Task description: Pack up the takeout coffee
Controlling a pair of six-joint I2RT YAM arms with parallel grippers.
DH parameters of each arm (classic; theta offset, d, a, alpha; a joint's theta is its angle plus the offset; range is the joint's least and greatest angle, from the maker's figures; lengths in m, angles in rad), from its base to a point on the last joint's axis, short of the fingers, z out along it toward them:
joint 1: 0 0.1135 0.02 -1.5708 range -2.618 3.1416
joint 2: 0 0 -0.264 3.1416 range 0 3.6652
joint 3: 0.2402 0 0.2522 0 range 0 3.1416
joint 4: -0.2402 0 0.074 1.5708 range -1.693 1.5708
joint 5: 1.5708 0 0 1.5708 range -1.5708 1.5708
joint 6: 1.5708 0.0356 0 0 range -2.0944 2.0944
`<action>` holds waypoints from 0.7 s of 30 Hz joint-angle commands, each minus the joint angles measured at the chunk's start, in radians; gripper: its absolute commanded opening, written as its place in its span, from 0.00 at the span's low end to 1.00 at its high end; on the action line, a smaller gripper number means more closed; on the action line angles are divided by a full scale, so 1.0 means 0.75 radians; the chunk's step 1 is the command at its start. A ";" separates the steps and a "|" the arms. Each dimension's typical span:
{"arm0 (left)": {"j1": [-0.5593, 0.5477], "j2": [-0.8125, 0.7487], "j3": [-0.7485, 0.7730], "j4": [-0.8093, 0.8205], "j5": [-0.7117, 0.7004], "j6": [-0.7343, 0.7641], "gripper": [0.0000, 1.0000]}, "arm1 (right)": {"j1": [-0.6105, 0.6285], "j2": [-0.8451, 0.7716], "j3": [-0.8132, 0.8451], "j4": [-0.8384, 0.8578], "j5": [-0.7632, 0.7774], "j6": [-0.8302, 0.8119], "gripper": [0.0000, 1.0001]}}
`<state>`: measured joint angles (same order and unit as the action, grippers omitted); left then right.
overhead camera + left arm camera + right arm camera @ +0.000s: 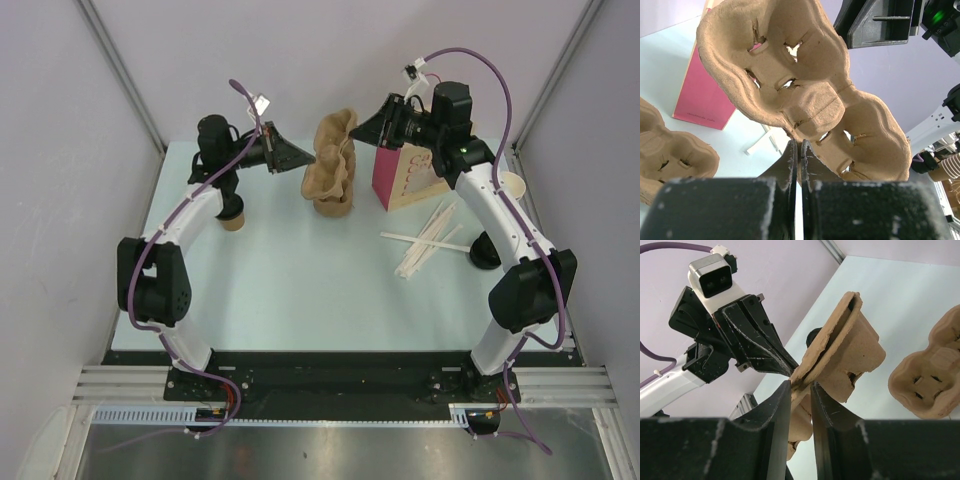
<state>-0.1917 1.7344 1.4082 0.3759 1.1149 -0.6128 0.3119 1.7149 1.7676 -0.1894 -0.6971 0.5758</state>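
A brown moulded-pulp cup carrier (pixel 337 138) is held upright in the air above a stack of the same carriers (pixel 329 192). My left gripper (pixel 303 158) is shut on its left edge, seen close in the left wrist view (pixel 800 146). My right gripper (pixel 368 128) grips its opposite rim, which sits between the fingers in the right wrist view (pixel 800 390). The takeout coffee (pixel 234 217) stands on the table under my left forearm, its lid mostly hidden. The pink paper bag (pixel 398 176) stands right of the stack.
Wooden stirrers (pixel 425 240) lie scattered right of centre. A pale cup (pixel 513 186) stands by the right arm, and a black object (pixel 486 252) sits near it. Side walls close in the table on the left and right.
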 commanded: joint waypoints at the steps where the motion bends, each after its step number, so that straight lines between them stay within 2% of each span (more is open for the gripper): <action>1: 0.000 -0.073 -0.018 0.116 0.041 -0.062 0.00 | -0.009 -0.014 0.012 0.036 -0.003 -0.007 0.27; 6: 0.008 -0.052 -0.020 0.180 0.037 -0.122 0.00 | -0.025 -0.033 -0.005 0.038 -0.013 0.001 0.28; 21: 0.004 -0.067 -0.025 0.145 0.035 -0.079 0.00 | -0.031 -0.033 -0.005 0.075 -0.046 0.030 0.31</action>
<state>-0.1886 1.7340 1.3930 0.4477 1.1152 -0.6888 0.2878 1.7149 1.7504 -0.1833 -0.7166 0.5850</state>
